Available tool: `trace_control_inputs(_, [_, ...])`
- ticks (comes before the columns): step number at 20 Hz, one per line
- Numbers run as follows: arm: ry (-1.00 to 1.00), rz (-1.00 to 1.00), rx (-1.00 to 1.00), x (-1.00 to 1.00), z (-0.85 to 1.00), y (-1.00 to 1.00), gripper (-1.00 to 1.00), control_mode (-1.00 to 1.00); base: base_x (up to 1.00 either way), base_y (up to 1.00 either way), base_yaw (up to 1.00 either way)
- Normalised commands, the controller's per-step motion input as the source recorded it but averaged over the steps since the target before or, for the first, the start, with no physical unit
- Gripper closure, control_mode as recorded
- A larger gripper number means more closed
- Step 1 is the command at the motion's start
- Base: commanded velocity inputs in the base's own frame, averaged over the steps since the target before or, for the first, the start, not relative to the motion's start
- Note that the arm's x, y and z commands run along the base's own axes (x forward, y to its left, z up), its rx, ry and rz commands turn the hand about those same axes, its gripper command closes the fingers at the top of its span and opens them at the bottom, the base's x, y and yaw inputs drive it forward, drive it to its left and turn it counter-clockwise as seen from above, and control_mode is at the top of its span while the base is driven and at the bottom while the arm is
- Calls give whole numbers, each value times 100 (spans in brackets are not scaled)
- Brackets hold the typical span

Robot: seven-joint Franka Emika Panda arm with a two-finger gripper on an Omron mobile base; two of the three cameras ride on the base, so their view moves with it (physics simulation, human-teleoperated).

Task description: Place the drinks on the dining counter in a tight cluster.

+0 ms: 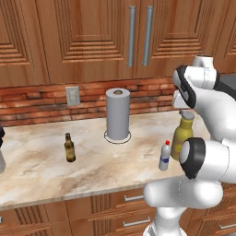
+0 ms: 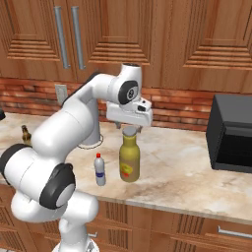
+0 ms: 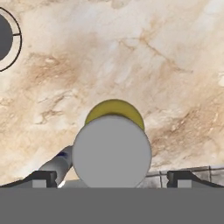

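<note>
The big olive-yellow bottle (image 1: 181, 139) (image 2: 129, 160) stands upright near the front edge of a marble counter (image 1: 41, 166) backed by wooden wall cabinets. My gripper (image 2: 129, 127) (image 3: 112, 177) hangs straight above its grey cap (image 3: 112, 151), open, one fingertip on each side and clear of it. The small clear red-capped bottle (image 1: 164, 156) (image 2: 100, 170) (image 3: 57, 164) stands just left of the big one. The slim brown bottle (image 1: 69, 148) (image 2: 24, 134) stands far off to the left. The dining counter is out of view.
A grey paper-towel roll (image 1: 117, 114) (image 3: 3, 37) stands behind the bottles near the brick backsplash. A black microwave (image 2: 230, 133) sits on the counter to the right. Bare marble lies between the brown bottle and the other two.
</note>
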Motion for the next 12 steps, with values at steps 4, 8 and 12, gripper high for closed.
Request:
trace_control_inputs(4, [-2, 0, 1, 4, -11, 0, -100, -100, 0, 0, 0])
trace_control_inputs(8, [0, 0, 0, 6, -1, 0, -100, -100, 0, 0, 0])
trace_control_inputs(12, [0, 0, 0, 10, 0, 0, -100, -100, 0, 0, 0])
